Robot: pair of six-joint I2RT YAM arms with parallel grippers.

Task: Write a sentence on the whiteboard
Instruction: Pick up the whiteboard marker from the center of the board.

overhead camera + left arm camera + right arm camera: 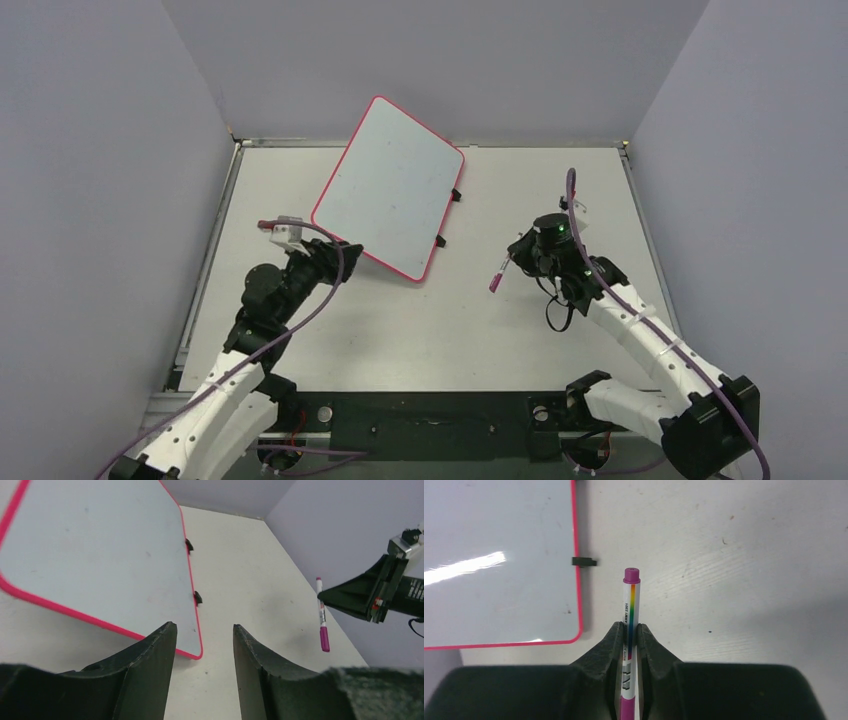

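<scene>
With the whiteboard (388, 195) blank, right jaws clamped on the purple marker (630, 605) and left jaws open, empty, near its corner, you next need to pull the cap off the marker.

Table (480, 330): pale off-white top, few dark specks, metal rim at sides. On it, far-left part: whiteboard (388, 188), turned diagonal, far corner past back edge. Black clip feet (441, 241) on its right side. Flat or propped: cannot tell.
</scene>
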